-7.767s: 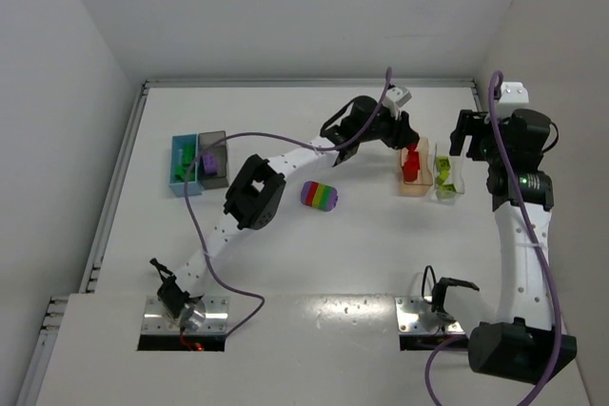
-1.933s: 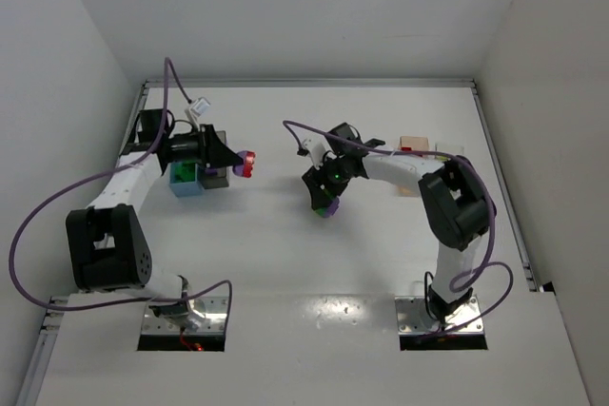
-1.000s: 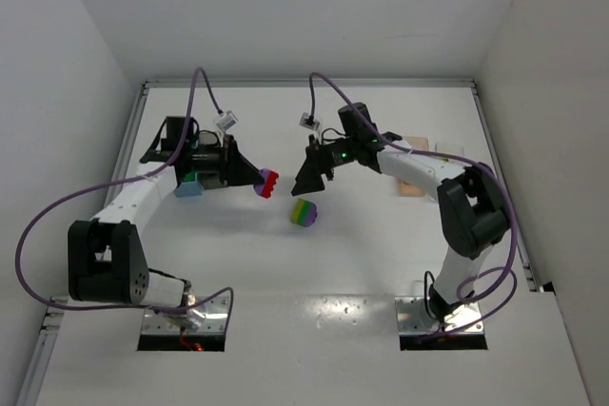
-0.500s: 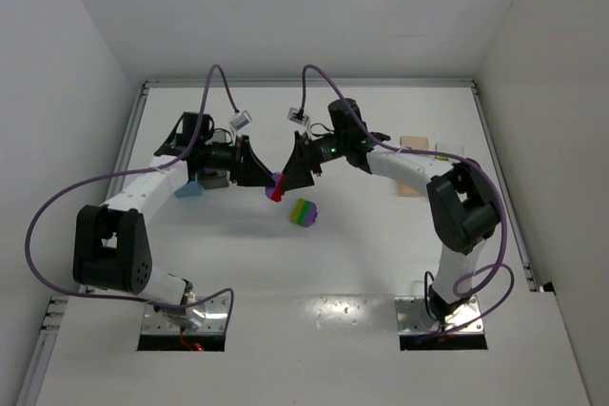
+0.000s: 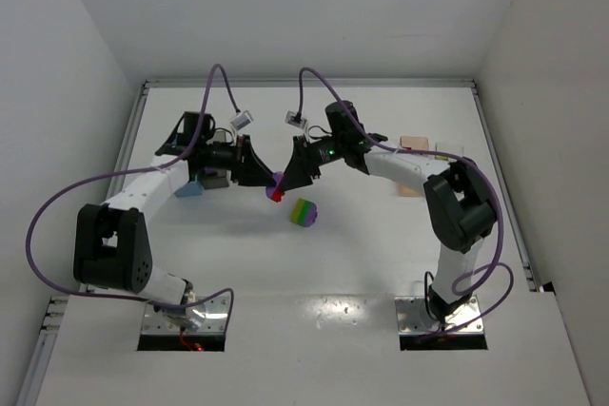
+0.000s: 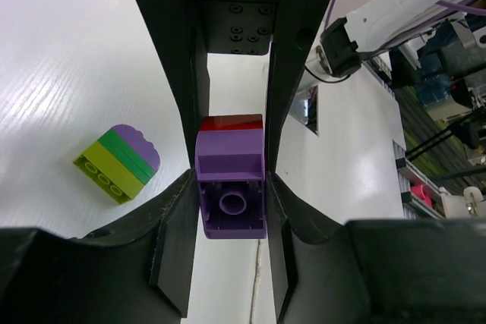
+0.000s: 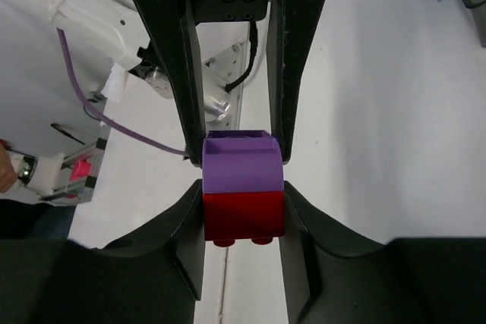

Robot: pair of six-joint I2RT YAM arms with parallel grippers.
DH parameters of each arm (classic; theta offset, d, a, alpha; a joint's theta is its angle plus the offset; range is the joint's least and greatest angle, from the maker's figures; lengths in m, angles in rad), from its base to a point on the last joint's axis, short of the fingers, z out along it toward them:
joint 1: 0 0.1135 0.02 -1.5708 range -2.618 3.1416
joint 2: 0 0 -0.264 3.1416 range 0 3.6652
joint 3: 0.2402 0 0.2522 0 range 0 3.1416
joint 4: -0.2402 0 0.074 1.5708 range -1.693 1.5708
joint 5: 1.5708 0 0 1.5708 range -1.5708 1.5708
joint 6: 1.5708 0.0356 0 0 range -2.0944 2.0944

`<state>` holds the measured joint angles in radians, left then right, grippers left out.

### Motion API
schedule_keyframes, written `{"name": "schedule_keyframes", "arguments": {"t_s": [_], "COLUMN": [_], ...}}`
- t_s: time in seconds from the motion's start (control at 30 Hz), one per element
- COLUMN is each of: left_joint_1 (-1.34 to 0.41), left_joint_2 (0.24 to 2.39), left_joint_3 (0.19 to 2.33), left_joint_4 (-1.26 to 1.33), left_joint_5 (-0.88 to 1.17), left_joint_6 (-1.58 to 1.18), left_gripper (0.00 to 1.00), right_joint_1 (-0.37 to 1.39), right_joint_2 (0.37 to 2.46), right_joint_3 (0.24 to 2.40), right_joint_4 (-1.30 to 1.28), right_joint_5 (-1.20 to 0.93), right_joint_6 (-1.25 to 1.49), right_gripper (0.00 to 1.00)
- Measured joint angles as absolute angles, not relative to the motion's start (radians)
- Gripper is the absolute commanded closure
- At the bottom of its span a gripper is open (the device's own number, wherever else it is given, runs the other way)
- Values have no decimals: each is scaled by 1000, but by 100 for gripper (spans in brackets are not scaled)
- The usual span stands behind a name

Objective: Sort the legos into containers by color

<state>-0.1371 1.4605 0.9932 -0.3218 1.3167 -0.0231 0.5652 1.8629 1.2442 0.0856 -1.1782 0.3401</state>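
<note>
Both arms reach in to the middle of the table [image 5: 381, 254], fingertip to fingertip. The left gripper [image 6: 230, 187] is pinching the purple brick [image 6: 231, 168], its two curved fingers [image 6: 176, 218] pressed flat against the brick's sides, hollow underside facing the left wrist camera. The right gripper [image 7: 243, 202] comes in nose-on from the other way, and its fingers [image 7: 190, 240] hug the red brick [image 7: 243, 221] on both sides, studs towards its own camera.

The two bricks are stuck together as one block, purple on red, caught between the two grippers. In the left wrist view the red brick sits just beyond the purple one, between the right gripper's long black fingers. The right wrist view mirrors it, with purple out past red, between the left gripper's fingers. From the top camera the pair shows above the table surface, right where the two sets of jaws meet.

Just beside them, on the near side, the striped stack [image 5: 304, 212] lies on the table, touching neither gripper. Yellow, green and purple layers show in the left wrist view.

The blue bin [image 5: 188, 188] and grey bin [image 5: 215, 179] peek out behind the left arm, well apart from the bricks. The peach bin [image 5: 415, 144] is half hidden behind the right arm.
</note>
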Motion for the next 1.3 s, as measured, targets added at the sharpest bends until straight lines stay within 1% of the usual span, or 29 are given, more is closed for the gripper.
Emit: {"name": "schedule_keyframes", "arguments": {"t_s": [0.1, 0.17, 0.37, 0.47, 0.67, 0.8, 0.83, 0.93, 0.97, 1.03, 1.07, 1.13, 1.23, 1.27, 1.3], "left_joint_1": [-124, -97, 103, 145, 109, 78, 76, 75, 75, 75, 75, 75, 71, 70, 67], "left_joint_2": [1460, 1460, 1460, 1454, 1438, 1447, 1457, 1510, 1528, 1575, 1598, 1632, 1655, 1655, 1652], "left_joint_3": [993, 995, 1028, 1042, 1040, 1040, 1040, 1041, 1041, 1045, 1050, 1058, 1074, 1078, 1082], "left_joint_4": [-325, -329, -321, -308, -285, -268, -260, -240, -238, -237, -239, -239, -239, -236, -233], "left_joint_5": [1316, 1299, 1176, 970, 539, 358, 324, 247, 233, 203, 193, 192, 209, 220, 232], "left_joint_6": [-18, -16, -18, -41, -77, -106, -114, -137, -144, -158, -164, -172, -186, -189, -189], "left_gripper": [91, 91, 92, 92, 91, 88, 86, 74, 65, 54, 44, 39, 34, 27, 25], "right_joint_1": [564, 561, 529, 511, 467, 440, 432, 416, 411, 400, 396, 386, 369, 362, 355], "right_joint_2": [1860, 1848, 1789, 1751, 1670, 1657, 1656, 1656, 1656, 1654, 1652, 1643, 1628, 1623, 1619], "right_joint_3": [1244, 1243, 1231, 1219, 1179, 1178, 1178, 1178, 1177, 1176, 1176, 1172, 1168, 1166, 1164], "right_joint_4": [69, 20, -182, -243, -279, -282, -282, -286, -286, -287, -289, -289, -289, -289, -290], "right_joint_5": [-1161, -1158, -1130, -1085, -941, -856, -834, -786, -775, -749, -738, -716, -687, -676, -666], "right_joint_6": [303, 255, 88, 34, -9, -14, -16, -19, -19, -20, -20, -21, -23, -23, -23], "right_gripper": [91, 91, 91, 92, 92, 92, 92, 92, 92, 92, 92, 92, 92, 92, 92]}}
